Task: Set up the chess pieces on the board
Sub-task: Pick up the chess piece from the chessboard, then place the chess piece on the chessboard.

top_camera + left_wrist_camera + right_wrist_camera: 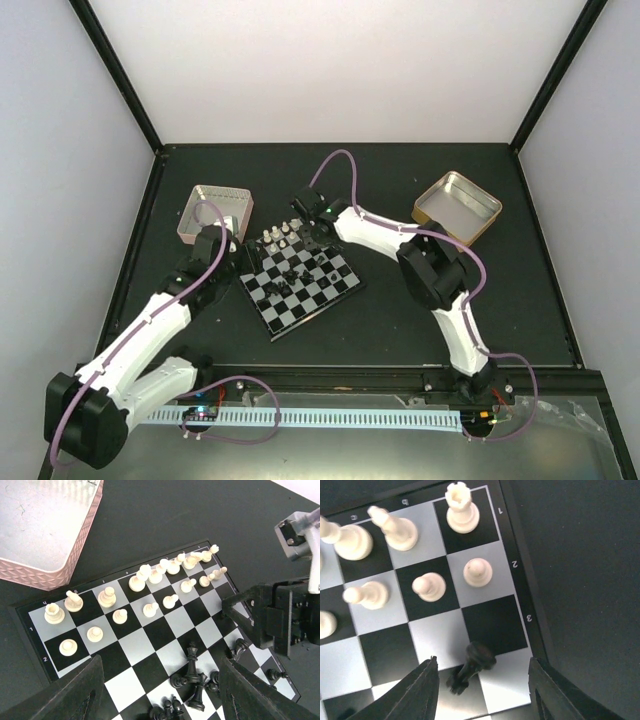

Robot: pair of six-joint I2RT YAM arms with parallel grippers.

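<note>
One tipped black piece (470,670), likely light and slippery, lies at 6 o'clock within the spread right tool (483,662): pinch its waist. Left tool (161,661) spread, empty.

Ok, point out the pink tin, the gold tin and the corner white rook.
pink tin (35,575), left wrist view, side wall.
gold tin (458,200), top external view, bare floor.
white rook (461,510), right wrist view, body.

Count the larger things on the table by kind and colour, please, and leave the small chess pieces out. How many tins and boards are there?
Pink tin: 1
Gold tin: 1
Chessboard: 1
Total: 3
</note>
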